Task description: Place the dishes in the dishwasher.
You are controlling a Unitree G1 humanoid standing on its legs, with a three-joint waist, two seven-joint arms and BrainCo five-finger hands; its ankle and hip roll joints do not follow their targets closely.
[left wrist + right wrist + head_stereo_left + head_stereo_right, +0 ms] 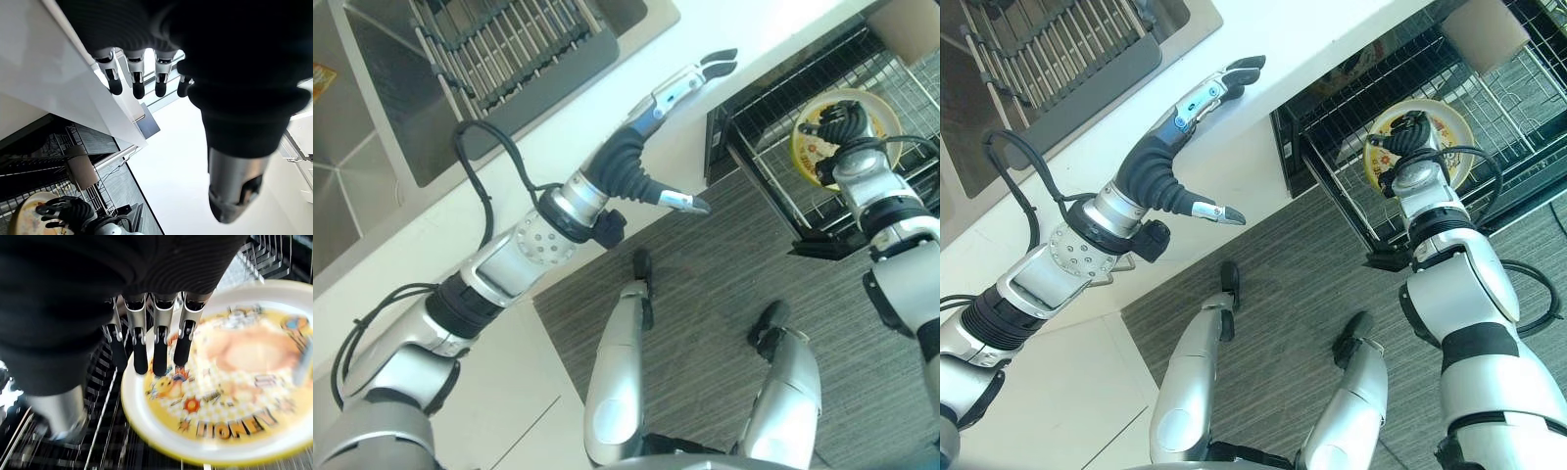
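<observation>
Over the dishwasher rack (1528, 166), right hand (146, 338) w/ fingers half curled above yellow plate (234, 396); left hand (651, 147) spread open by counter (754, 39).

A white counter (607, 117) with a steel sink (372, 117) edges grey striped floor (705, 313).

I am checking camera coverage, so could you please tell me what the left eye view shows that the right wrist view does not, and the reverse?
Left eye view alone: the left hand, fingers straight, over the white counter, plus the sink's dish rack.

Right wrist view alone: the yellow plate's cartoon face from close up, with the right hand's fingers half curled over its rim.

Both: that plate, the right hand and the dishwasher rack.
</observation>
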